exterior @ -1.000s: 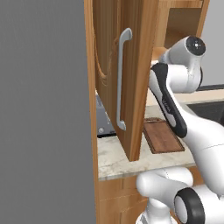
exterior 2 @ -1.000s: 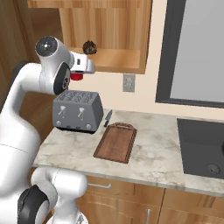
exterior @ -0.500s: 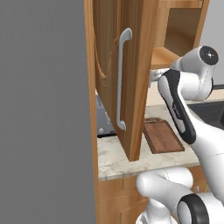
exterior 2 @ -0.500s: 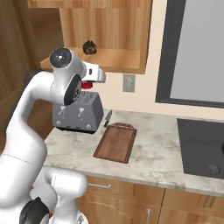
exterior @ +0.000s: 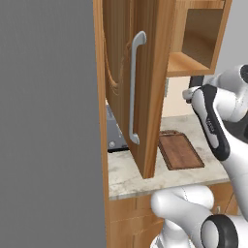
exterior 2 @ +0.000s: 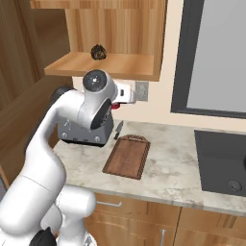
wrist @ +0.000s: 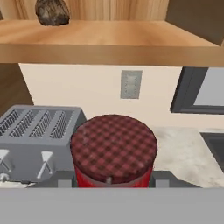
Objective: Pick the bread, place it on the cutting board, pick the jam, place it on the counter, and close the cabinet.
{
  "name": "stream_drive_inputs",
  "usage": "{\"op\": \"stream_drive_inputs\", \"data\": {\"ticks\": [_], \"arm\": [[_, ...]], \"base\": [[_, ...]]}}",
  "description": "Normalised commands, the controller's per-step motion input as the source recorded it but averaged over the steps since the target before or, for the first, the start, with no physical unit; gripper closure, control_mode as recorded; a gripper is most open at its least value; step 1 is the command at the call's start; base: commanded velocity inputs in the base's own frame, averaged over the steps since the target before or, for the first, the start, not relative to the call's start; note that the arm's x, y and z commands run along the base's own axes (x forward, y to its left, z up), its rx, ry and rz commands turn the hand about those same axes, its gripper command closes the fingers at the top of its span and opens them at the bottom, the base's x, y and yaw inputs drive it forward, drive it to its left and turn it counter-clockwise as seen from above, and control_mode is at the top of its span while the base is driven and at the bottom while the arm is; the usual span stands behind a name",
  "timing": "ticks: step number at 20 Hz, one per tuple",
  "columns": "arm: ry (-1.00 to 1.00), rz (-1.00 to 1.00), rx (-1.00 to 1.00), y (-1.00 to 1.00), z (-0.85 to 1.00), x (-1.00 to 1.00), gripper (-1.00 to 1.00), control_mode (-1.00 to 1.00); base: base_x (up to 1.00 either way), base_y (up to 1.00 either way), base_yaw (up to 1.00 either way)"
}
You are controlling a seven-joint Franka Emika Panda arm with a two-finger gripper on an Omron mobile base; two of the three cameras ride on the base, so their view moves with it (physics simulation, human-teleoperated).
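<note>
My gripper [wrist: 113, 182] is shut on the jam [wrist: 113, 148], a red jar with a dark plaid lid held close under the hand camera. From the right base view the jam [exterior 2: 116, 104] shows as a red patch under the hand, above the toaster. The bread [exterior 2: 99, 52] lies on the open cabinet's shelf [exterior 2: 101, 65], up and to the left of the hand, and appears as the bread [wrist: 52, 12] at the top left of the hand view. The cutting board [exterior 2: 127, 156] lies bare on the counter [exterior 2: 178, 173]. The cabinet door [exterior: 145, 97] stands wide open.
A grey toaster [exterior 2: 81, 134] stands on the counter left of the board, with a knife [exterior 2: 117, 129] beside it. A wall outlet [wrist: 131, 84] sits behind. A dark sink [exterior 2: 223, 163] is at the right, under a dark panel [exterior 2: 216, 53].
The hand has swung right and down from the cabinet shelf with the jam in it. The bread stays on the shelf.
</note>
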Motion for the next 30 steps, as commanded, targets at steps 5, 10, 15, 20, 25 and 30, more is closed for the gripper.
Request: {"op": "stream_drive_inputs", "data": {"ticks": [5, 10, 15, 20, 25, 30], "arm": [[0.03, 0.0, 0.0, -0.64, -0.31, 0.0, 1.0, -1.0], [0.05, 0.0, 0.0, -0.64, -0.27, 0.0, 1.0, -1.0], [0.03, 0.0, 0.0, -0.53, -0.35, 0.0, 1.0, -1.0], [0.03, 0.0, 0.0, -0.45, -0.39, 0.0, 1.0, -1.0], [0.04, 0.0, 0.0, -0.38, -0.35, 0.0, 1.0, -1.0], [0.05, 0.0, 0.0, -0.37, -0.21, 0.0, 1.0, -1.0]], "base": [[0.0, 0.0, 0.0], [0.0, 0.0, 0.0], [0.0, 0.0, 0.0], [0.0, 0.0, 0.0], [0.0, 0.0, 0.0], [0.0, 0.0, 0.0]]}}
